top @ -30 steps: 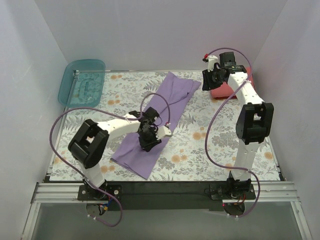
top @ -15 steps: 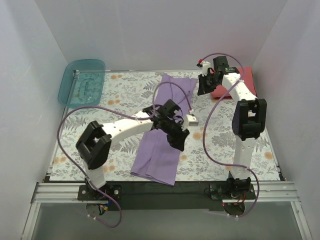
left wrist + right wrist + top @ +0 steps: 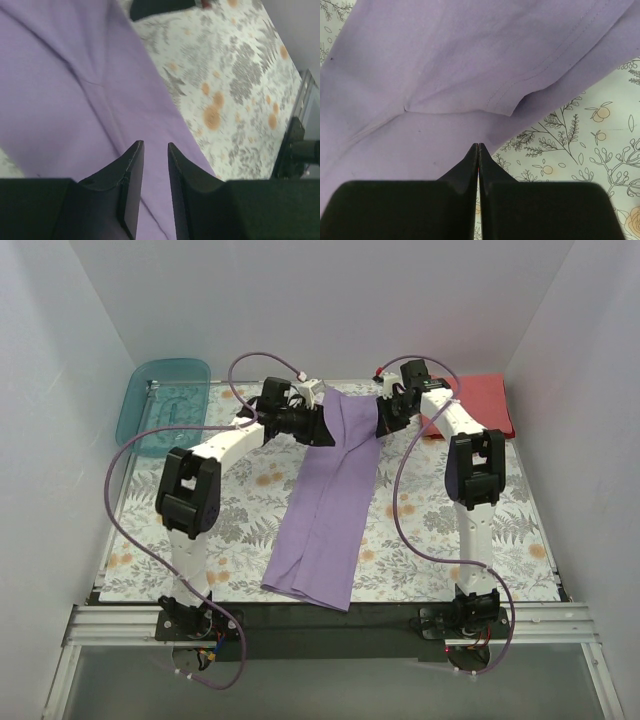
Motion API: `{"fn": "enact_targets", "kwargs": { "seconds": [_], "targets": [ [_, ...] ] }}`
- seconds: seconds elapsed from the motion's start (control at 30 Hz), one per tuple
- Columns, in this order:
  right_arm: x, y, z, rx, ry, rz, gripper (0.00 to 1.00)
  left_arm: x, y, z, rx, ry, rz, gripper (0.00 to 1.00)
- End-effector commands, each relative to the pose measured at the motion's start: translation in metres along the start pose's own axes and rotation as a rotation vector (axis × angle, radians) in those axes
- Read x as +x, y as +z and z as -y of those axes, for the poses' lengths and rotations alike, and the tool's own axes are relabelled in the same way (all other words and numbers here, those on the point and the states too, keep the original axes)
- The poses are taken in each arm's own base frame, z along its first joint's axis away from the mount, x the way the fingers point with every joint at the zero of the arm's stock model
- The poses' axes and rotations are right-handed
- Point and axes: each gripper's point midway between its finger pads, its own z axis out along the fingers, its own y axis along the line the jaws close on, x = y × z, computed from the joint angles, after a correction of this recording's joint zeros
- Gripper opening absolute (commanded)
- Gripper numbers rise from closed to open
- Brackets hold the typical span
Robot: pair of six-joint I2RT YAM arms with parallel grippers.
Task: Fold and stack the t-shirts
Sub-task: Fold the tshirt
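The soft purple shirt (image 3: 325, 510) lies long and smooth. The left gripper (image 3: 153, 145) is a little apart. The right gripper (image 3: 478, 146) is pressed together.

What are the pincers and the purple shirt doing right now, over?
Left pincer slightly open above purple shirt. Right pincer shut at its far edge. Shirt lies long, apart from red shirt. Nothing blocking.

2 t-shirts: 1 lavender-purple t-shirt (image 3: 325, 505), 1 coral-red t-shirt (image 3: 485, 400).
1 teal translucent plastic bin (image 3: 165, 405).
1 floral-patterned desk (image 3: 240, 505).
2 robot arms: left arm (image 3: 187, 495), right arm (image 3: 470, 465).
2 end effectors, one per arm: left end effector (image 3: 152, 150), right end effector (image 3: 478, 147); 2 fingers (image 3: 130, 170) on each.
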Motion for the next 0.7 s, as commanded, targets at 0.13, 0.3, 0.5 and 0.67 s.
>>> {"fn": "enact_targets", "kwargs": {
  "seconds": [0.13,0.3,0.5,0.67],
  "targets": [
    [-0.022,-0.014,0.002,0.028,-0.025,0.066,0.01,-0.041,0.048,-0.076,-0.079,-0.136,0.117,0.21],
    [-0.017,-0.02,-0.005,0.004,-0.036,0.06,0.02,-0.025,0.074,-0.122,-0.183,-0.198,0.12,0.17],
    [-0.018,-0.027,-0.009,0.004,-0.045,0.068,0.09,-0.008,0.066,-0.175,-0.357,-0.312,0.136,0.04],
    [-0.024,-0.03,-0.013,-0.009,-0.039,0.085,0.27,0.014,0.038,-0.199,-0.564,-0.366,0.13,0.0]
  ]
}}
